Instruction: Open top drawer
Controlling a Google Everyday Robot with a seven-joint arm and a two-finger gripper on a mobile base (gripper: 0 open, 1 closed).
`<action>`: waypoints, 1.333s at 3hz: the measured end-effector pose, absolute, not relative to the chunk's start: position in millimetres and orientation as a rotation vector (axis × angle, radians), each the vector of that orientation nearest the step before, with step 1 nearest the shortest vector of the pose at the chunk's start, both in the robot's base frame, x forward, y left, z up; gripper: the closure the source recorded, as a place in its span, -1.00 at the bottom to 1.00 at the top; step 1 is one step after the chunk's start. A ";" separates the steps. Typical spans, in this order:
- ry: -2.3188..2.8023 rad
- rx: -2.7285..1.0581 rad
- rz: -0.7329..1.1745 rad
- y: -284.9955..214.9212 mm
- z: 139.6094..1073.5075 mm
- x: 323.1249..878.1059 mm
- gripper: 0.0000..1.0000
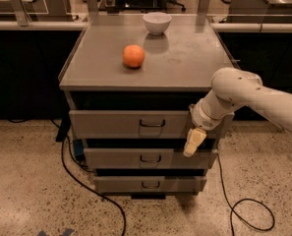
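Note:
The top drawer (111,124) is the widest of three grey drawer fronts under the grey cabinet top (185,68). Its small dark loop handle (152,124) sits at centre. A dark gap shows above the front. My gripper (193,142), with pale yellowish tips, hangs from the white arm (244,95) at the right end of the top drawer front. It points down over the seam with the middle drawer (131,158), to the right of the handle and apart from it.
An orange (133,56) and a white bowl (157,22) stand on the cabinet top. The bottom drawer (135,184) is lowest. Black cables (94,193) run over the speckled floor on both sides. Dark counters stand behind.

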State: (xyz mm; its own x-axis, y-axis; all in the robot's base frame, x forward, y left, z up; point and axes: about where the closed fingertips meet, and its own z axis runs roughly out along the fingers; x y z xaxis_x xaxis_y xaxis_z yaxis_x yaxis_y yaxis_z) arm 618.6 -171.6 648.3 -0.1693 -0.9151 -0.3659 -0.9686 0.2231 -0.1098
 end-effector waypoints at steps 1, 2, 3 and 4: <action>2.147 -1.748 0.241 -169.3 646.2 614.8 -1.00; 2.147 -1.748 0.241 -169.3 648.6 614.7 -1.00; 2.228 -1.724 0.286 -173.2 659.1 559.3 -1.00; 2.228 -1.724 0.286 -173.2 659.0 559.1 -1.00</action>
